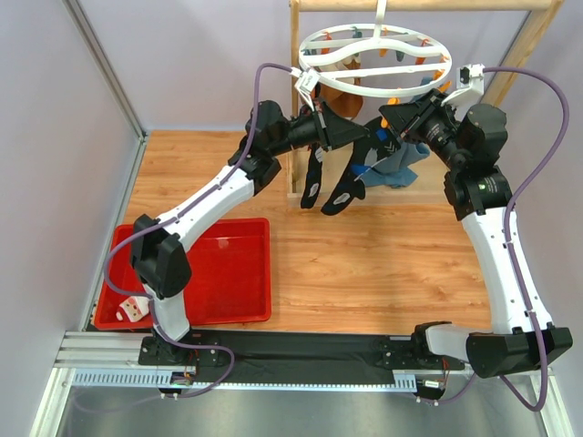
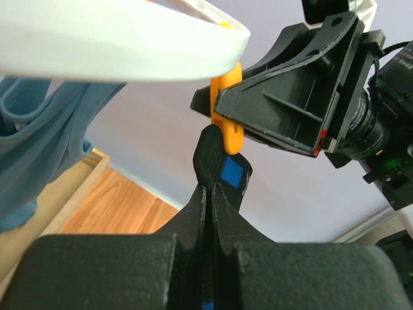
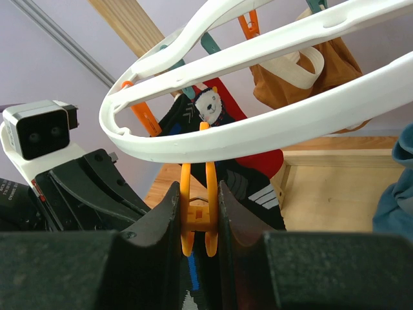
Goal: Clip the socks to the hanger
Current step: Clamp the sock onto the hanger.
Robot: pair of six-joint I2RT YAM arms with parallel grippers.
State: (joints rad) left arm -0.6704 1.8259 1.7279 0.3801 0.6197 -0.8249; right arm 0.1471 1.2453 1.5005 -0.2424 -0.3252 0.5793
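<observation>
My left gripper (image 2: 208, 190) is clamped on a dark sock (image 2: 218, 161), its tip at the orange clip (image 3: 208, 177) my right gripper (image 3: 199, 216) squeezes under the hanger (image 3: 277, 119) rim. The other socks (image 1: 342, 196) hang clipped; this one appears unfastened

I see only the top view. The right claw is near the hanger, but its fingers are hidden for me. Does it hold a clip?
Observer: Yes. The right wrist view shows the right claw squeezing an orange clip that hangs from the hanger.
Operator: And what is in the left claw?
Observer: The left claw is shut on a dark sock with a blue patch.
Operator: Is the sock in the clip already?
Observer: In the left wrist view its top edge meets the clip's lower end; whether it is inside, I cannot tell.
</observation>
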